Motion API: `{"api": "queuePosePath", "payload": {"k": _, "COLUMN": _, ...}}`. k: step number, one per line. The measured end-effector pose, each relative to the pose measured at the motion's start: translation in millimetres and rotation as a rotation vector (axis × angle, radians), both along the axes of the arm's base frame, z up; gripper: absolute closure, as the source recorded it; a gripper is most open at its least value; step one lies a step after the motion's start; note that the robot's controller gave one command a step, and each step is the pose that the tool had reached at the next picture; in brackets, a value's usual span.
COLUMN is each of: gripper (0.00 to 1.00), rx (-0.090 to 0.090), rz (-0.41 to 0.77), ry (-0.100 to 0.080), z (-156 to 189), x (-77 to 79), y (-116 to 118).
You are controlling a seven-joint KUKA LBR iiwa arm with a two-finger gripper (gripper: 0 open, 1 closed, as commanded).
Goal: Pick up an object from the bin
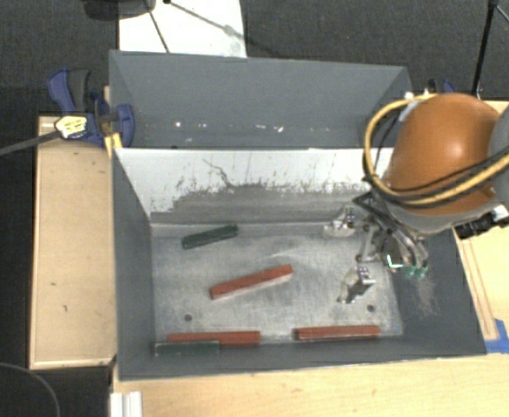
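Note:
My gripper [347, 259] hangs over the right part of the bin floor, open, with nothing between its fingers. One fingertip [340, 226] is near the back wall, the other [353, 290] closer to the front. A red-brown flat bar [337, 332] lies along the front wall, just below the gripper and apart from it. A second red-brown bar [251, 282] lies tilted in the middle of the floor, to the gripper's left.
A dark green bar [209, 236] lies at the back left. Another red-brown bar [213, 338] rests along the front wall at the left, with a dark strip [188, 347] beside it. The arm's orange dome and cables hang over the bin's right wall.

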State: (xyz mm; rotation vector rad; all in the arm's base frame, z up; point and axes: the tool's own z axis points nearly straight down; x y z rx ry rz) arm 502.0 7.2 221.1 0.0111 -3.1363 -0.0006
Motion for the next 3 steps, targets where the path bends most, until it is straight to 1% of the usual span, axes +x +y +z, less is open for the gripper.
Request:
{"api": "queuePosePath", "payload": {"k": 1, "gripper": 0.0, "rx": 0.0, "rz": 0.0, "ry": -0.008, "z": 3, "x": 1.6, "y": 0}}
{"api": "queuePosePath", "payload": {"k": 2, "gripper": 0.0, "rx": 0.0, "rz": 0.064, "ry": -0.013, "z": -39, "x": 8.8, "y": 14}}
{"api": "queuePosePath", "payload": {"k": 3, "gripper": 0.0, "rx": 0.0, "rz": 0.2, "ry": -0.017, "z": -103, "x": 54.1, "y": 23}}
